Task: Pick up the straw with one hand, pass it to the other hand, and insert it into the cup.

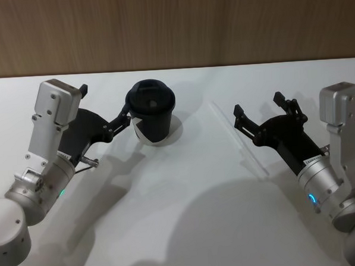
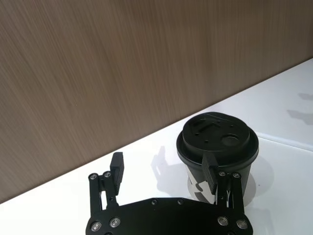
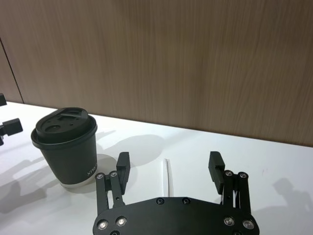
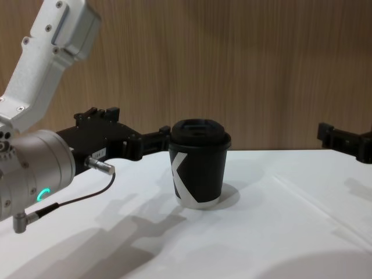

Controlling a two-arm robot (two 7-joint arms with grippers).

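The black cup [image 1: 151,113] with its domed lid stands upright at the table's middle back, also in the chest view [image 4: 199,165]. My left gripper [image 1: 105,103] is open just left of it, and in the left wrist view [image 2: 164,169] one fingertip [image 2: 210,169] is against the cup's [image 2: 217,147] side, the other well clear. The straw [image 1: 240,140] lies flat on the table right of the cup. My right gripper [image 1: 257,104] hovers open over the straw's right side. In the right wrist view the straw [image 3: 167,178] runs between its spread fingers [image 3: 169,164], untouched.
A brown wood-grain wall [image 1: 172,26] closes the table's far edge. The white tabletop [image 1: 188,216] stretches bare toward me in front of the cup. A thin black cable [image 4: 75,200] loops under my left wrist.
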